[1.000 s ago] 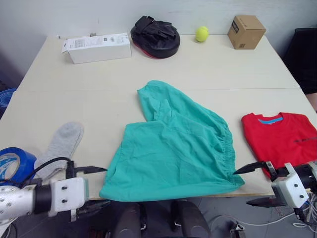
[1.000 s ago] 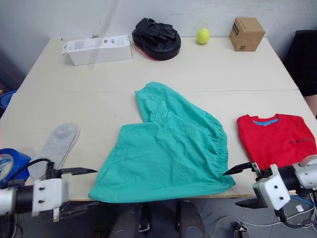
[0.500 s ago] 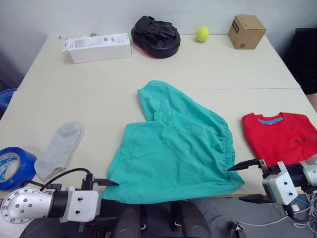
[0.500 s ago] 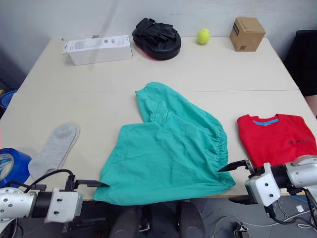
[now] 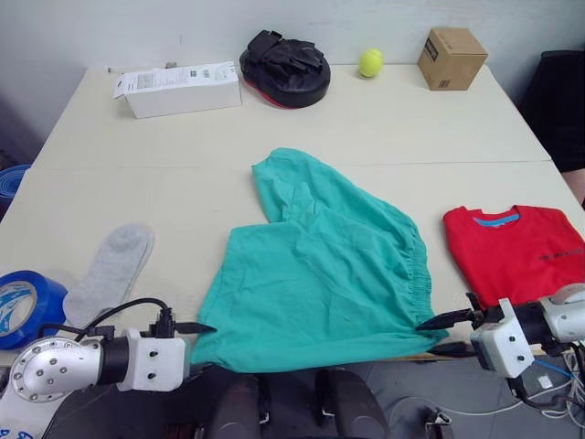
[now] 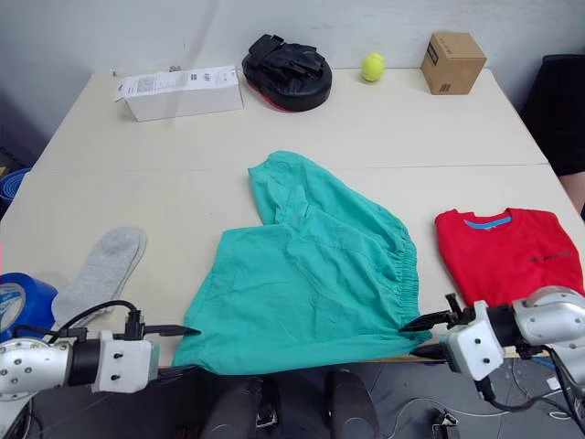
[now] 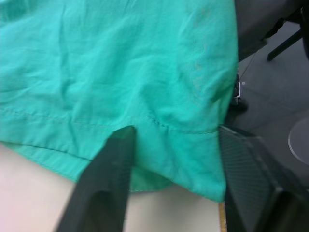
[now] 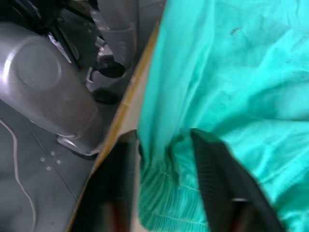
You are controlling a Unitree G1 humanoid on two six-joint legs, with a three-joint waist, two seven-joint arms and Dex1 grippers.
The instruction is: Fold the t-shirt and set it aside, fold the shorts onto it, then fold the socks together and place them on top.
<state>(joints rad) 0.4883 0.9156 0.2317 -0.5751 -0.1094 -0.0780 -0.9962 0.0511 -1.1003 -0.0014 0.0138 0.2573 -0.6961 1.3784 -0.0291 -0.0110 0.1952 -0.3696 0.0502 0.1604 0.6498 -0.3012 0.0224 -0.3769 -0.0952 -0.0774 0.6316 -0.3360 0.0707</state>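
Observation:
The teal-green shorts lie spread in the middle of the table, their near edge hanging over the front edge. My left gripper is at their near left corner, open, with the hem between its half-closed fingers. At the near right corner my right gripper is closing on the gathered waistband. To the right lies the folded red t-shirt. One grey sock lies flat at the left.
A blue tape roll sits at the near left edge. Along the back stand a white carton, a black padded mitt, a tennis ball and a cardboard box.
Both grippers have moved inward to the shorts' near corners. Their fingers have drawn closer together, the right pair onto the waistband.

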